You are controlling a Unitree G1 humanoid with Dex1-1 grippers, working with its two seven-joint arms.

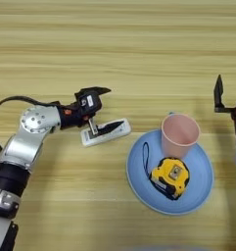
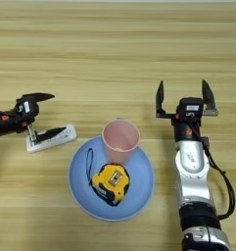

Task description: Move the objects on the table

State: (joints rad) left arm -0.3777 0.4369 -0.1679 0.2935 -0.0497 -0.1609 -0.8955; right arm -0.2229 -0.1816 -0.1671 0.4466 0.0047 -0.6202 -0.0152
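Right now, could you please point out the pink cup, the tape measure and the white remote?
pink cup (image 1: 179, 136): left eye view, on its outer wall.
tape measure (image 1: 170, 177): left eye view, on its yellow case.
white remote (image 2: 60, 135): right eye view, on its bare right end.

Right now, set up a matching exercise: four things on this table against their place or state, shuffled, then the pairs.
Things:
1. pink cup
2. yellow tape measure
3. white remote
4. right gripper

Place or state:
A. open, over bare table, holding nothing
B. flat on the wood, left gripper over it
C. upright on the far part of the blue plate
D. lying on the plate's near part

Pairs: 1-C, 2-D, 3-B, 4-A
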